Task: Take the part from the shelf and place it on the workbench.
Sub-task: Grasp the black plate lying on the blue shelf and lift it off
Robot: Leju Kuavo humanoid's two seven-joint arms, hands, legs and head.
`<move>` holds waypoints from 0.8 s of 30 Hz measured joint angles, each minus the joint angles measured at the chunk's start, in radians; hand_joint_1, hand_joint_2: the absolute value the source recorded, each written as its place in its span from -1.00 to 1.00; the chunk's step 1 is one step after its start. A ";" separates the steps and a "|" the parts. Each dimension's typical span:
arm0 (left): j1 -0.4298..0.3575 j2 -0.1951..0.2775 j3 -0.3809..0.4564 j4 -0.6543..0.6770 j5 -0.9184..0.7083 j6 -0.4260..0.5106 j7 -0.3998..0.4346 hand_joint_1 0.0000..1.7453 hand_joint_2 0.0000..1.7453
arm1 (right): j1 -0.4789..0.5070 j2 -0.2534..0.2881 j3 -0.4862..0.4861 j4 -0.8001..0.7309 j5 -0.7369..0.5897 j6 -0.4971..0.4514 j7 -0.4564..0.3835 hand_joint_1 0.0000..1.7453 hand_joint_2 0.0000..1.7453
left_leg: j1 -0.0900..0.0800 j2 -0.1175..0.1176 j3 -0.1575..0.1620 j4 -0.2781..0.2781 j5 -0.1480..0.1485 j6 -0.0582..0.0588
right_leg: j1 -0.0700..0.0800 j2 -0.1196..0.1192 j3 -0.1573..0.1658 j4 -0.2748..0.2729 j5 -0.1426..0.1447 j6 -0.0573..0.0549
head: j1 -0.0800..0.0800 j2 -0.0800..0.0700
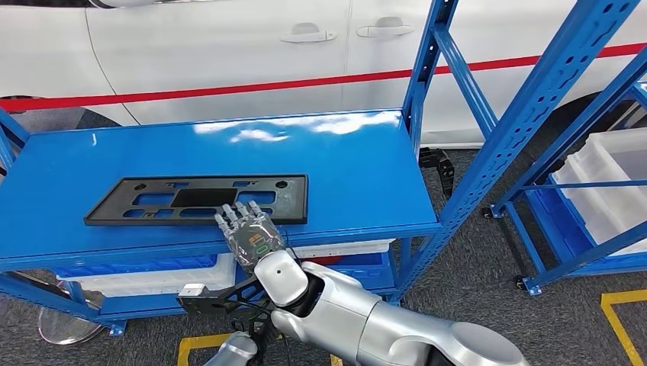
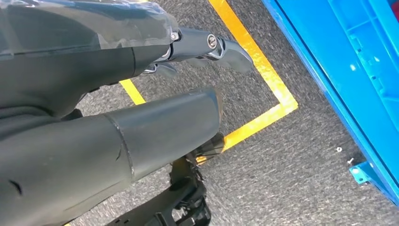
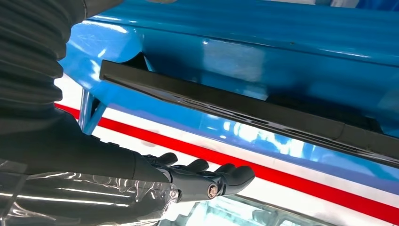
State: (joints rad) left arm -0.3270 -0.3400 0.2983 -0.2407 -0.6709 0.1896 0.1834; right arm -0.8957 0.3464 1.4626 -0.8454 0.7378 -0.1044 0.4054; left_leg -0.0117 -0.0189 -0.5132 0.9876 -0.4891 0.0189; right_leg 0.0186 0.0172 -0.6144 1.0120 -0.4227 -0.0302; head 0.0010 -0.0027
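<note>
Black and flat, the licence plate bracket (image 1: 197, 200) lies on the blue shelf (image 1: 343, 164) near its front edge, long axis running side to side across the robot, and the right hand (image 1: 249, 232) sits at the bracket's near edge toward its right end, fingers (image 1: 238, 216) extended, slightly apart and reaching over that edge, holding nothing. In the right wrist view the bracket's rim (image 3: 244, 110) stands clear between the fingers and the thumb, so I judge the grasp is not yet made. Hanging low over the grey floor, the left hand (image 2: 113, 94) is far from the part, and its fingers are extended and open
</note>
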 joint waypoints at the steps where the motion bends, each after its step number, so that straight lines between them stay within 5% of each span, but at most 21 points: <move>1: -0.001 0.000 0.002 0.000 0.000 0.001 0.001 -1.00 -1.00 | 0.001 0.000 0.000 0.000 0.000 0.000 -0.001 -1.00 1.00 | 0.000 0.000 0.000 0.000 0.000 0.000 | 0.000 0.000 0.000 0.000 0.000 0.000 | 0.000 0.000; 17: -0.028 -0.001 0.018 0.000 0.007 -0.003 0.025 -1.00 -1.00 | 0.020 0.000 0.000 -0.004 0.001 0.018 -0.016 -1.00 1.00 | 0.000 0.000 0.000 0.000 0.000 0.000 | 0.000 0.000 0.000 0.000 0.000 0.000 | 0.000 0.000; 21: -0.034 -0.002 0.021 0.000 0.009 -0.001 0.028 -1.00 -1.00 | 0.024 0.001 0.000 -0.008 0.003 0.020 -0.019 -1.00 1.00 | 0.002 0.002 0.013 -0.025 0.015 0.016 | -0.003 -0.002 0.000 -0.003 0.000 0.016 | 0.000 0.000; 24: -0.042 -0.002 0.023 0.000 0.012 0.000 0.033 -1.00 -1.00 | 0.028 -0.001 0.001 -0.008 0.004 0.023 -0.021 -1.00 1.00 | 0.009 0.006 0.025 -0.047 0.025 0.024 | -0.012 -0.005 -0.074 0.132 -0.061 0.029 | 0.004 0.000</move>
State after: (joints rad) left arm -0.3686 -0.3422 0.3212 -0.2407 -0.6584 0.1901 0.2161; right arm -0.8678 0.3457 1.4632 -0.8537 0.7416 -0.0815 0.3847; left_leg -0.0027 -0.0134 -0.4877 0.9408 -0.4639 0.0429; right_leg 0.0064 0.0123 -0.6882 1.1437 -0.4836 -0.0011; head 0.0045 -0.0027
